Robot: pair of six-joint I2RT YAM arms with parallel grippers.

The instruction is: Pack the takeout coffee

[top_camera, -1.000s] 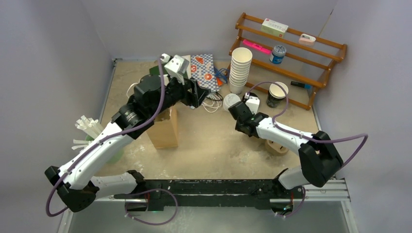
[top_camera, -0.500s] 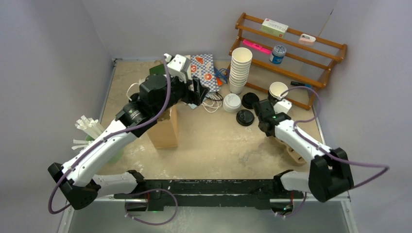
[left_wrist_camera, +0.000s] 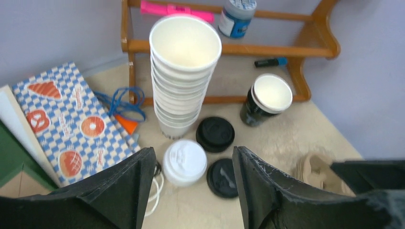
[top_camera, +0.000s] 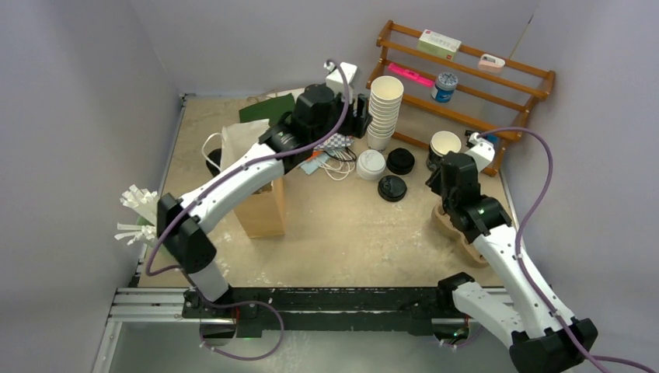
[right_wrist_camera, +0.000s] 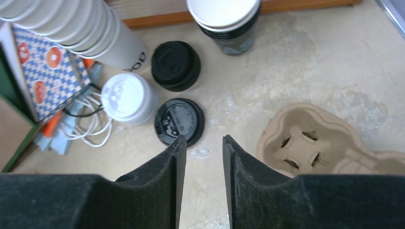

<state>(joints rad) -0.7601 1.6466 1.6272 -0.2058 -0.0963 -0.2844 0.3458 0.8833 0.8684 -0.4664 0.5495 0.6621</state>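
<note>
— Sandy tabletop (top_camera: 342, 225) from above: where's the coffee?
— Stack of white lids just beside the cup stack (top_camera: 383, 111), stacks of black lids (top_camera: 401, 160) next to it.
— Left wrist?
— Left gripper (left_wrist_camera: 193, 150) spread wide, empty.
— Right wrist?
— Right gripper (right_wrist_camera: 204, 139) slightly parted, empty. The stack's bottom cup reads "OOD".

**Legible**
- Tall stack of plain white paper cups (right_wrist_camera: 95, 33): short dark print low on the outermost cup's side, about three letters, perhaps "DOD". The first letter is uncertain.

**Marked but not legible**
- Blue-and-white checked flat box (left_wrist_camera: 71, 119): pretzel and doughnut pictures, words too small to read.
- Dark lidless paper cup with white inside (right_wrist_camera: 229, 28): pale print, blurred.
- Small stack of white round plastic lids (right_wrist_camera: 126, 98): raised marks on the top lid.
- White carton on the wooden rack (top_camera: 439, 41): red mark, too small.
- Blue-labelled jar (left_wrist_camera: 236, 16): label blurred.
</note>
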